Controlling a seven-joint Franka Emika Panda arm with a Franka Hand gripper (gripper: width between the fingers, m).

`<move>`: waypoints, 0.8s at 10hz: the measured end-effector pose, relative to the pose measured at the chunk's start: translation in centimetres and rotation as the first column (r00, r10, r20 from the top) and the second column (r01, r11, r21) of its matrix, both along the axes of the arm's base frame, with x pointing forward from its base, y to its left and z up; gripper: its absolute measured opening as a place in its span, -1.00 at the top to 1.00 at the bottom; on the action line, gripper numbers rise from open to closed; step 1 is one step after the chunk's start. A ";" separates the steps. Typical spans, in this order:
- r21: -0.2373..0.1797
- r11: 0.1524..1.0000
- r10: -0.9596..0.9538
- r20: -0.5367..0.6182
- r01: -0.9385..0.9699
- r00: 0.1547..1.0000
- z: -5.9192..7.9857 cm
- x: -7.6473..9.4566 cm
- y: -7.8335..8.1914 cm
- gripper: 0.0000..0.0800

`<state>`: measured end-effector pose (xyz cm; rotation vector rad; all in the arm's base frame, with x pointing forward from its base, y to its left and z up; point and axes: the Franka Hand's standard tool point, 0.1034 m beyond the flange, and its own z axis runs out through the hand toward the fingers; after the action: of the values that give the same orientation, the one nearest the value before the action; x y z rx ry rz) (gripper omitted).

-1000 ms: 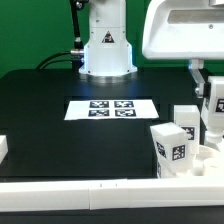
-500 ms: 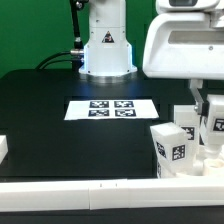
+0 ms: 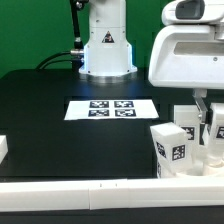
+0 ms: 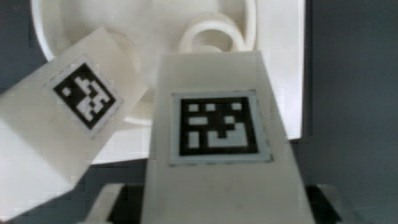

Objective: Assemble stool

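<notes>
My gripper [image 3: 212, 118] is shut on a white stool leg [image 3: 216, 130] with a square tag and holds it upright over the round seat [image 3: 203, 160] at the exterior view's right. In the wrist view the held leg [image 4: 217, 120] fills the middle, with my fingers [image 4: 128, 200] on both its sides. Behind it lies the seat [image 4: 151, 25] with a raised socket [image 4: 214, 40]. A second leg [image 4: 75, 100] leans next to the held one. Two more legs [image 3: 171, 150] [image 3: 186, 120] stand by the seat.
The marker board [image 3: 111, 108] lies mid-table in front of the robot base [image 3: 106, 50]. A long white border bar [image 3: 90, 191] runs along the front edge. A small white block [image 3: 3, 147] sits at the exterior view's left edge.
The arm has come down with the leg in the gripper, bringing the leg closer to the seat. The other legs have not moved.
</notes>
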<state>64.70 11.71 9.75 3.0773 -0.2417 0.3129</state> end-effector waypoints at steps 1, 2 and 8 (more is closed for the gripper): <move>0.000 1.000 0.004 -0.006 -0.004 1.000 -0.3 -0.3 0.2 0.16; 0.001 1.000 0.005 -0.003 -0.005 1.000 -0.3 -0.3 0.3 0.16; -0.004 1.000 0.001 0.003 -0.001 1.000 -1.0 -0.2 -0.3 0.16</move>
<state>64.46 11.42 8.71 3.0732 -0.2392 0.3173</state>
